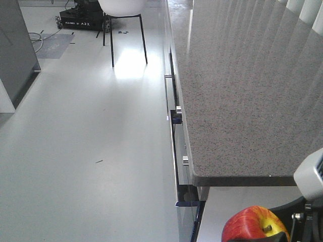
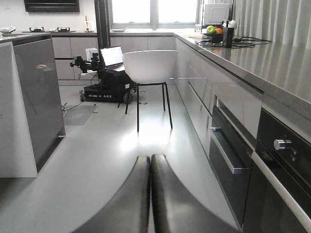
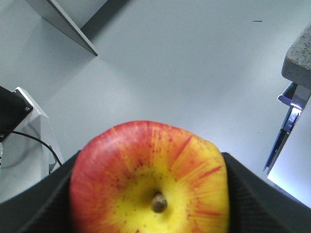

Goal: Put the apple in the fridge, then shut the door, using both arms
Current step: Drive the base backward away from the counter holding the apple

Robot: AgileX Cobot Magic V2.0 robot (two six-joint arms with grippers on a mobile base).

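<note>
Our right gripper [image 3: 150, 213] has the apple [image 3: 150, 179] clamped between its two black pads, the jaws spread only to the fruit's width and the stem dimple facing the wrist camera. In the front view we see the apple low at the right, near the closest corner of the grey stone counter [image 1: 237, 101], above bare floor. Our left gripper [image 2: 150, 165] holds nothing, its fingers pressed together, pointing down the kitchen aisle toward a white chair [image 2: 150, 65].

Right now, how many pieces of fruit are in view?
3. The apple is held in the right end effector; a green fruit and an orange fruit sit together at the far end of the counter. Others may be hidden behind them.
</note>
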